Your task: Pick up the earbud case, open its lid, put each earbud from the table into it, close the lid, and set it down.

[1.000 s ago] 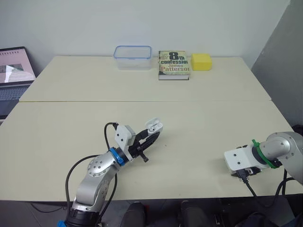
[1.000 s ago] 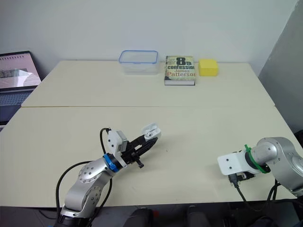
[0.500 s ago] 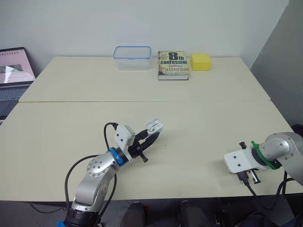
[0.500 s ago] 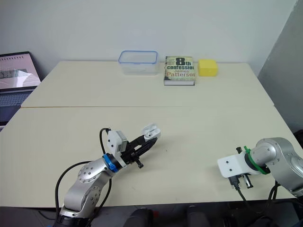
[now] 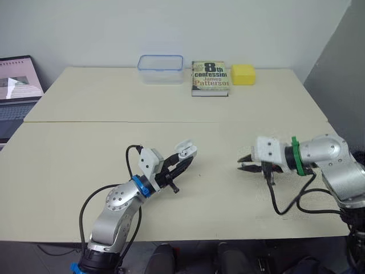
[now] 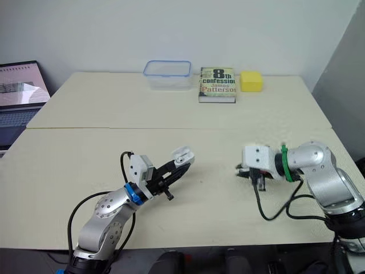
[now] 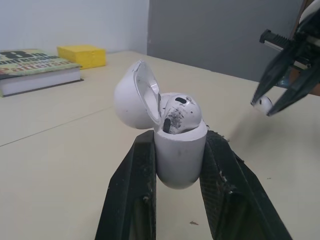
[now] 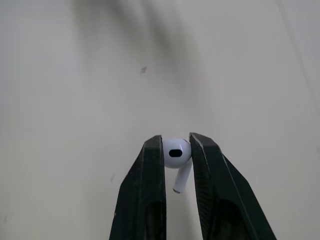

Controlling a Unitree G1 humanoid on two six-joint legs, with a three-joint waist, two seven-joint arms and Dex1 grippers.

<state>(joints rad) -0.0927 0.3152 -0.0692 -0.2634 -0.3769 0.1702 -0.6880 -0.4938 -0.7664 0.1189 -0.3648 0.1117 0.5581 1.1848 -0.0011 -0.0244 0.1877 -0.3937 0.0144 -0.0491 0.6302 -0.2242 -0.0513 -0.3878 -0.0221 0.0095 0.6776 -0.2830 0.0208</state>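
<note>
The white earbud case point(image 7: 180, 145) is held upright in my left gripper point(image 5: 183, 161), which is shut on its body just above the table's near middle. Its lid point(image 7: 134, 95) stands open, and one earbud point(image 7: 179, 114) sits inside. To the right of the case, my right gripper point(image 5: 241, 166) points toward it and is shut on a second white earbud point(image 8: 176, 152), pinched by its head with the stem hanging between the fingers. The left wrist view also catches that earbud point(image 7: 263, 103) in the right gripper, apart from the case.
Along the far edge of the table point(image 5: 85, 171) stand a clear plastic container point(image 5: 160, 68), a book point(image 5: 210, 77) and a yellow block point(image 5: 243, 73). A laptop point(image 5: 17, 85) sits off the far left. A black cable point(image 5: 285, 200) trails from the right wrist.
My right arm has swung from the table's near right edge in toward the middle, now slanting down and pointing at the case. The left gripper and case have stayed put.
</note>
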